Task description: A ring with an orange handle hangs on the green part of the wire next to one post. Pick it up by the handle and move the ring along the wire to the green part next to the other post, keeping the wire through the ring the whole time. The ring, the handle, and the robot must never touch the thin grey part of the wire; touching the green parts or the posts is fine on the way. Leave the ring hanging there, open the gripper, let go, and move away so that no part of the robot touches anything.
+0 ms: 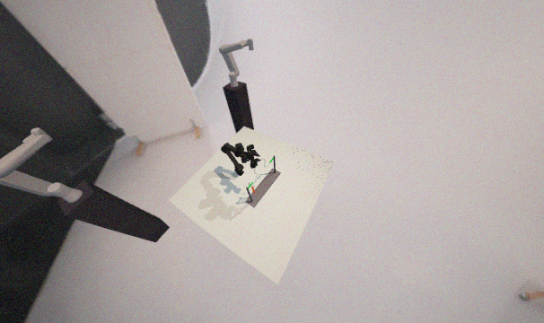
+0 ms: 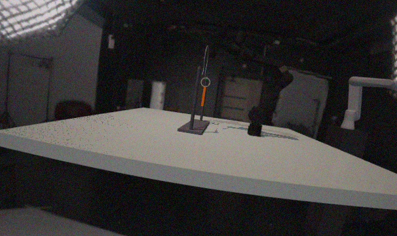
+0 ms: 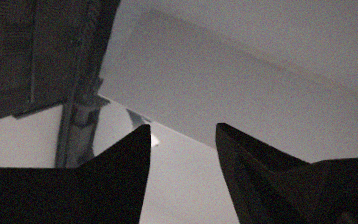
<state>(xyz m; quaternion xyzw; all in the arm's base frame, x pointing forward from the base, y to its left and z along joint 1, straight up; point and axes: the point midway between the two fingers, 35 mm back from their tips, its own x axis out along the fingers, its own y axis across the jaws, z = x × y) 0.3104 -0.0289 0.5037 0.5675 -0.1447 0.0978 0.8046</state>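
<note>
The ring (image 2: pixel 201 82) (image 1: pixel 253 190) hangs on the wire with its orange handle (image 2: pixel 203 96) pointing down. It is at the green part (image 1: pixel 250 185) beside the near post (image 1: pixel 250 195) in the top view. The other green part (image 1: pixel 272 160) is next to the far post (image 1: pixel 274 165). The thin grey wire arches high between them and is faint. My gripper (image 1: pixel 257 158) (image 3: pixel 183 132) is open, with a gap between its fingertips and nothing in it. In the top view it appears near the wire's middle, apart from the handle; its exact distance from the wire is unclear.
The posts stand on a dark base plate (image 1: pixel 266 185) (image 2: pixel 193 128) on the pale table (image 1: pixel 272 251) (image 2: pixel 251 154). Grey arms on dark pedestals stand beyond the table, one at the back (image 1: pixel 239 105) and one at the left (image 1: pixel 119 215) in the top view.
</note>
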